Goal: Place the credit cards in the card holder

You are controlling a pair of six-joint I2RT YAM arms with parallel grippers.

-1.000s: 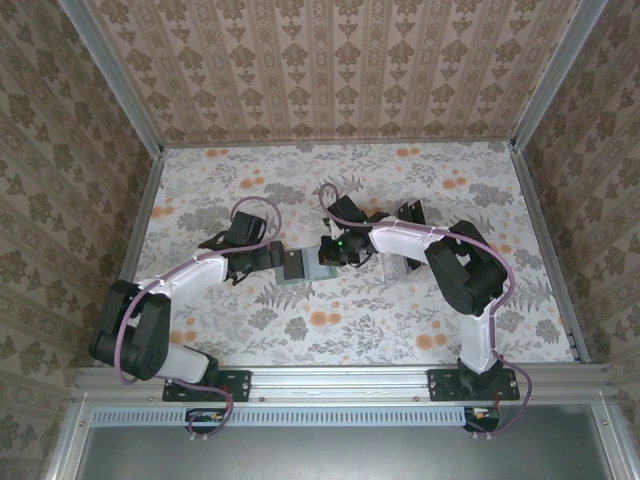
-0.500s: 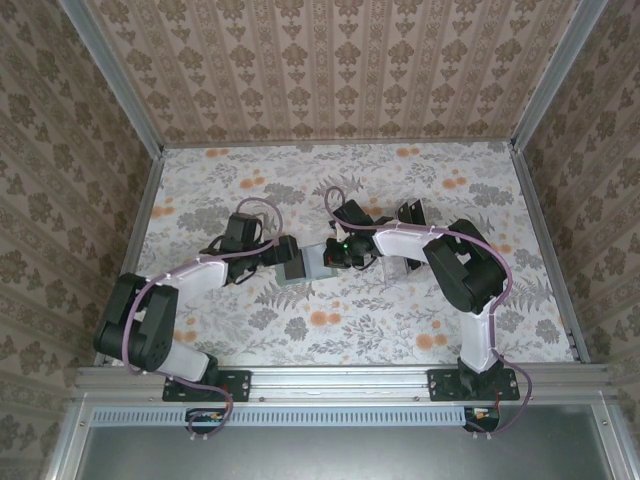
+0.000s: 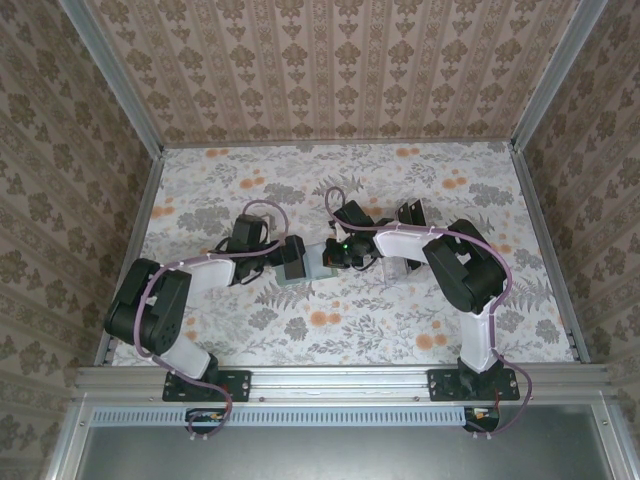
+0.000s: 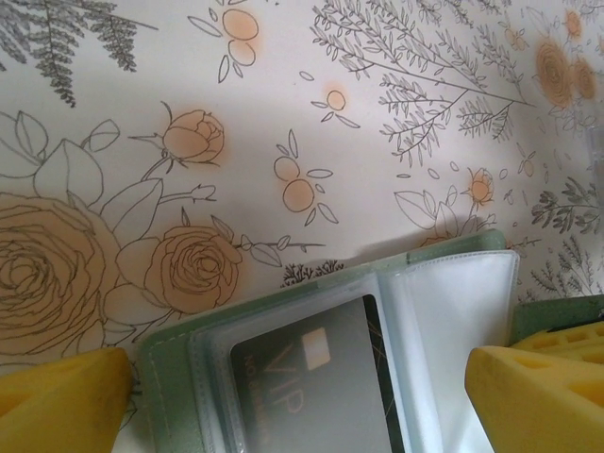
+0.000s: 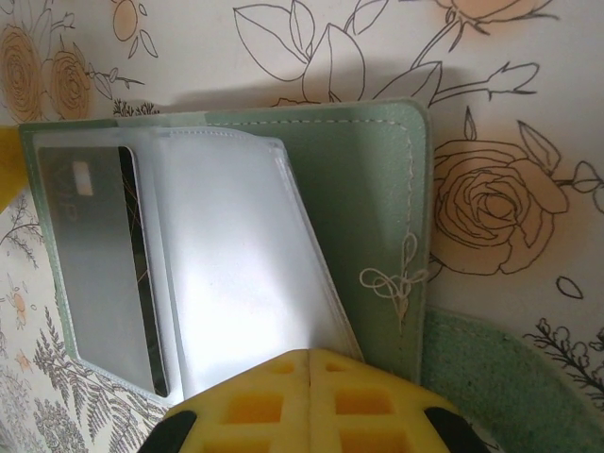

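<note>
In the top view we are seeing the card holder (image 3: 305, 268) lying open near the middle of the flowered worktop (image 3: 350, 330), with both arms reaching in over it. The left claw (image 3: 294, 258) is sitting at the holder's 9 o'clock side and the right claw (image 3: 332, 252) at its 2 o'clock side, so the two are nearly meeting above it.

Through the left wrist camera we are looking at the left claw standing wide open. Its yellow fingertips (image 4: 61, 401) are showing at the 7 and 4 o'clock corners of the view, holding nothing, with the holder spreading between them. One dark credit card (image 4: 311, 382), lettered VIP, is lying inside a clear sleeve (image 4: 453, 311) of the holder, towards 6 o'clock in that view.

Through the right wrist camera we are seeing the right claw's yellow fingers (image 5: 255, 406) pressing together at 6 o'clock with no gap between them. They are sitting right at the edge of the holder's green cover (image 5: 377, 189) and appear to be gripping it. Here the card is lying at the holder's 9 o'clock side, with a clear sleeve between it and the stitched cover.

A small black thing (image 3: 410, 212) is standing on the worktop at 2 o'clock from the holder, too small for us to make out.
</note>
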